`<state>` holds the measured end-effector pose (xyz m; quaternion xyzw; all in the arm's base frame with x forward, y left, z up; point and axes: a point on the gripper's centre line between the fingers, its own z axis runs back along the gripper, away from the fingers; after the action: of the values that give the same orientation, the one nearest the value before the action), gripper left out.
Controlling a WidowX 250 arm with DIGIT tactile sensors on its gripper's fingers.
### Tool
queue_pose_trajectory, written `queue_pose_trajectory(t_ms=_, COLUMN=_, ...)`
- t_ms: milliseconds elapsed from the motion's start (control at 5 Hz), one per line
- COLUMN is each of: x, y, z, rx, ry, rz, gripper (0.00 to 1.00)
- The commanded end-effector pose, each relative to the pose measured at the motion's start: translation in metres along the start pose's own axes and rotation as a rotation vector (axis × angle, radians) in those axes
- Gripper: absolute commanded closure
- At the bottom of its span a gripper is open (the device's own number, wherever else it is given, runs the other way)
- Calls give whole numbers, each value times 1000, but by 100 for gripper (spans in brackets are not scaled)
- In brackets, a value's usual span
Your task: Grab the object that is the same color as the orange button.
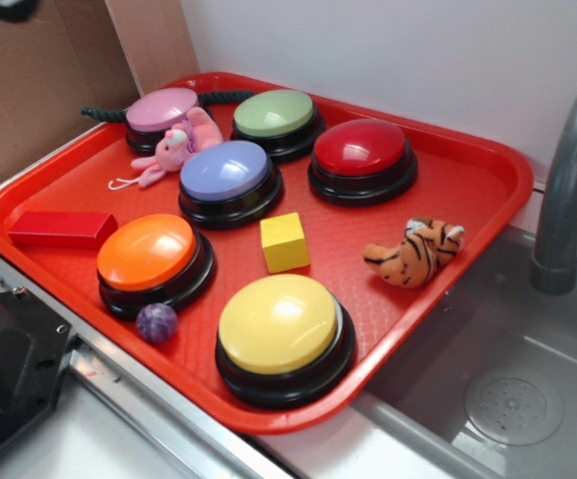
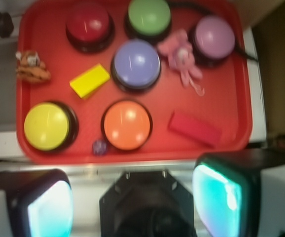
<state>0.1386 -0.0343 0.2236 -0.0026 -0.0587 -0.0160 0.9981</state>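
The orange button (image 1: 149,254) stands at the front left of the red tray (image 1: 468,190). The object of the same color, a small striped plush tiger (image 1: 415,251), lies on its side near the tray's right edge. In the wrist view the tiger (image 2: 31,68) is at the upper left and the orange button (image 2: 127,124) near the middle. My gripper (image 2: 132,202) hangs high above the tray's front edge. It is open, its teal pads (image 2: 217,197) wide apart with nothing between them. I cannot make out the gripper in the exterior view.
Yellow (image 1: 284,327), red (image 1: 361,153), green (image 1: 275,117), blue-purple (image 1: 228,175) and pink (image 1: 162,112) buttons share the tray with a yellow cube (image 1: 285,242), pink bunny (image 1: 174,150), red block (image 1: 61,229) and purple ball (image 1: 156,322). A sink and grey faucet (image 1: 568,190) lie to the right.
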Motion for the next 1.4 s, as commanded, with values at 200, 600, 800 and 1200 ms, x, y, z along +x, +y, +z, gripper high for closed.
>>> queue_pose_trajectory(t_ms=200, x=105, y=-83, z=-64, rx=-141, ry=-165, rz=-1, gripper=0)
queue_pose_trajectory(t_ms=600, x=130, y=-119, z=-145, rx=-324, ry=-87, rz=18, gripper=0)
queue_pose_trajectory(t_ms=800, x=134, y=-135, z=-170, rx=-362, ry=-26, rz=13, gripper=0)
queue_pose_trajectory(t_ms=1200, x=129, y=-161, z=-196, rx=-398, ry=41, rz=120, gripper=0)
